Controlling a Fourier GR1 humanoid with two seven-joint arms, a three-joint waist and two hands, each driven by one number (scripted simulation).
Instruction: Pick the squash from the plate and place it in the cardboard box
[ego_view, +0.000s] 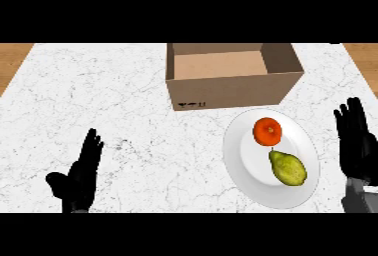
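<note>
A yellow-green squash (288, 168) lies on the near part of a white plate (248, 165), at the right of the counter. The open cardboard box (232, 75) stands behind the plate, at the far middle. My right hand (356, 140) is just right of the plate, fingers straight and pointing up, touching nothing. My left hand (80, 175) shows at the lower left, open, fingers up, far from the plate.
An orange-red round fruit (267, 131) sits on the far part of the same plate, close to the squash. The white marble counter (133, 110) ends in wooden strips (15, 57) at the far left and right.
</note>
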